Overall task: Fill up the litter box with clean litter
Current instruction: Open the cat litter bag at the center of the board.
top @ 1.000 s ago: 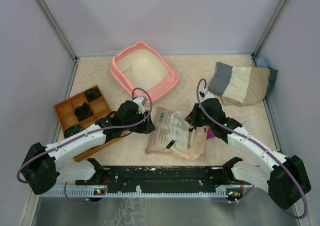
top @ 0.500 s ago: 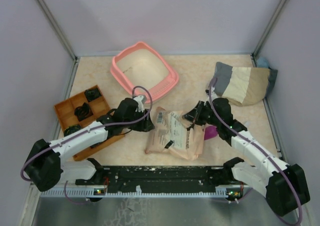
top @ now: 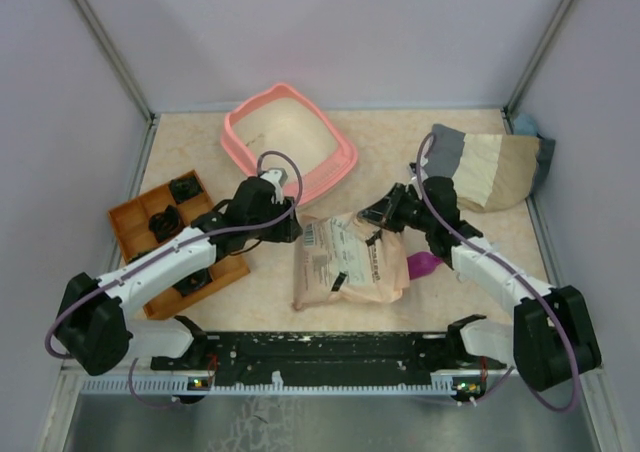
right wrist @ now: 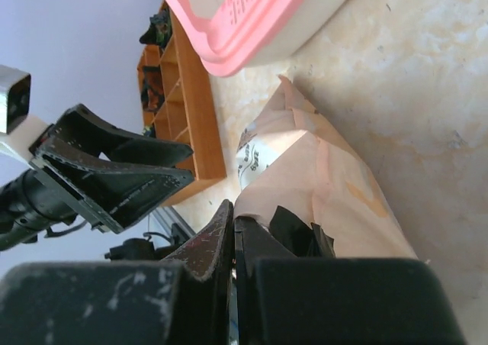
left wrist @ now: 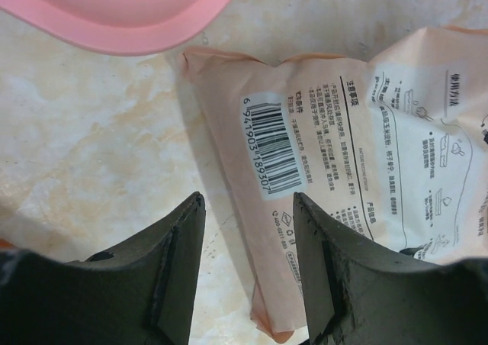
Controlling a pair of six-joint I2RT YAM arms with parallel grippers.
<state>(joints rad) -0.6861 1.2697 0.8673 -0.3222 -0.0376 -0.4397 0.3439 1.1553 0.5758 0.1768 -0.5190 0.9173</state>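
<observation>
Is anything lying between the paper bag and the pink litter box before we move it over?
Nothing visible. Only bare table separates the paper bag from the litter box and its near rim; the orange tray sits off to the left.

I work in what looks like a robot test cell or lab booth. Plain lavender wall panels (top: 350, 32) meet bare metal corner posts (top: 105, 44) at eleven and one o'clock. A black mounting rail (top: 330, 347) spans six o'clock of my marble-patterned tabletop (top: 390, 142), and a pink litter box (top: 290, 137) sits at twelve.
</observation>
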